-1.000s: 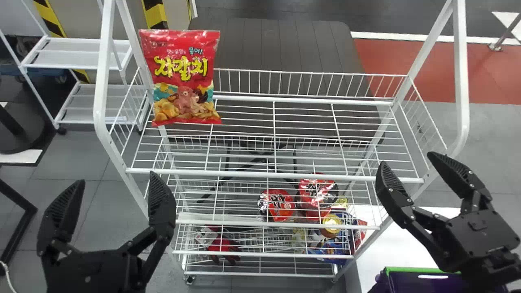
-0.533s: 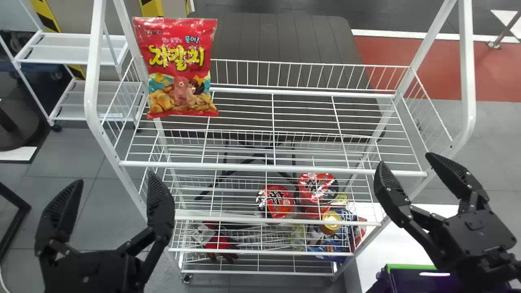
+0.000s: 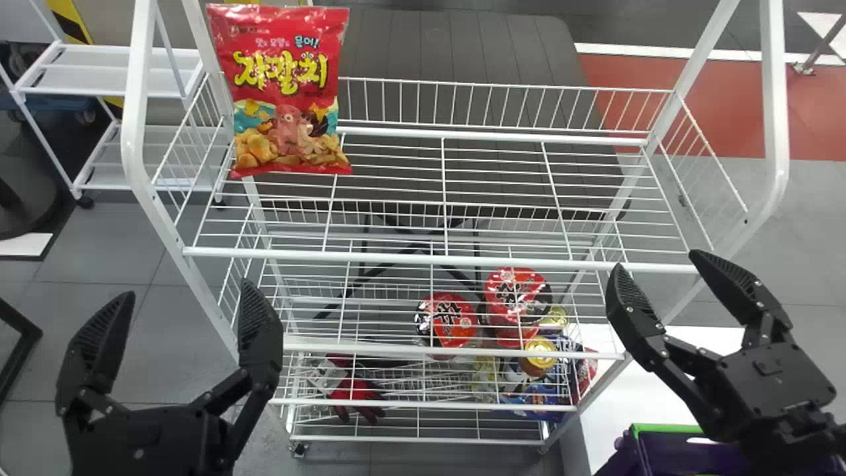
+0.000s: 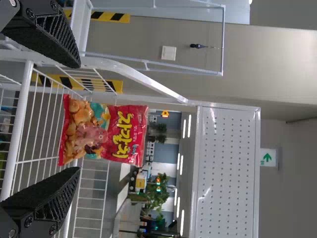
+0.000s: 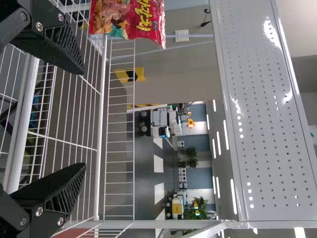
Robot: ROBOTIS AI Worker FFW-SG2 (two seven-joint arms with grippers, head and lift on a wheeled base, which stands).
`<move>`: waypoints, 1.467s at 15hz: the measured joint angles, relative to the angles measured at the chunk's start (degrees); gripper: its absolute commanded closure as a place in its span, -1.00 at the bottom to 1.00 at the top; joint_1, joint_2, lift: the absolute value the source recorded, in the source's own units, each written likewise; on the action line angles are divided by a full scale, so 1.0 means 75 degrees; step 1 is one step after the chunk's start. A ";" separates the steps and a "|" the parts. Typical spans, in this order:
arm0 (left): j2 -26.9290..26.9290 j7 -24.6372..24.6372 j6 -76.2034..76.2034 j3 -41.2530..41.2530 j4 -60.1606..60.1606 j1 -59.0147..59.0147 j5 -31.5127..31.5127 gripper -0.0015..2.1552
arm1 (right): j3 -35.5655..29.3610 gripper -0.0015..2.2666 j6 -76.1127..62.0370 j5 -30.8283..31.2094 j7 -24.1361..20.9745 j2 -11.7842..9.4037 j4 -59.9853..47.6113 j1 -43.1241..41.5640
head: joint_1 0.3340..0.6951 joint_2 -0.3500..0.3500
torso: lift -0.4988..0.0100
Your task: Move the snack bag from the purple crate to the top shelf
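The red snack bag (image 3: 284, 92) stands upright at the left end of the rack's top shelf (image 3: 502, 198), its printed front toward me. My left gripper (image 3: 182, 324) is open in front of the rack's left side, apart from the bag. My right gripper (image 3: 654, 277) is open at the rack's right front corner. Part of the purple crate (image 3: 694, 456) with a green rim lies below the right gripper. In the left wrist view the bag (image 4: 104, 131) is beyond the left gripper (image 4: 79, 116). In the right wrist view the bag (image 5: 130, 19) is well past the right gripper (image 5: 85, 119).
Lower shelves hold red-lidded cups (image 3: 449, 320), a gold-lidded jar (image 3: 538, 356), and red gloves (image 3: 357, 396). White posts (image 3: 135, 99) rise at both sides of the rack. A white table (image 3: 648, 390) is at the right, and a smaller white rack (image 3: 112, 79) at the back left.
The rack has grown larger in the head view, its top shelf and the bag shifting upward and the bag slightly left. Both grippers have stayed open and moved down a little.
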 measured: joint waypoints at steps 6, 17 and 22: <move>0.0000 0.0102 0.0018 -0.0001 0.0021 -0.0001 -0.0072 -0.93 | -0.0046 -0.85 0.0034 -0.0001 0.0017 -0.0002 0.0046 0.0042 | 1.00 -0.15 | 0.55; 0.0000 0.0129 0.0026 -0.0058 -0.0021 -0.0001 -0.0145 -0.93 | -0.0082 -0.85 -0.0016 -0.0059 0.0023 0.0000 0.0051 0.0097 | 1.00 -0.18 | 0.38; -0.0009 0.0138 0.0000 -0.0059 -0.0014 -0.0001 -0.0157 -0.93 | -0.0089 -0.85 -0.0018 -0.0068 0.0115 -0.0005 0.0085 0.0111 | 1.00 -0.17 | 0.30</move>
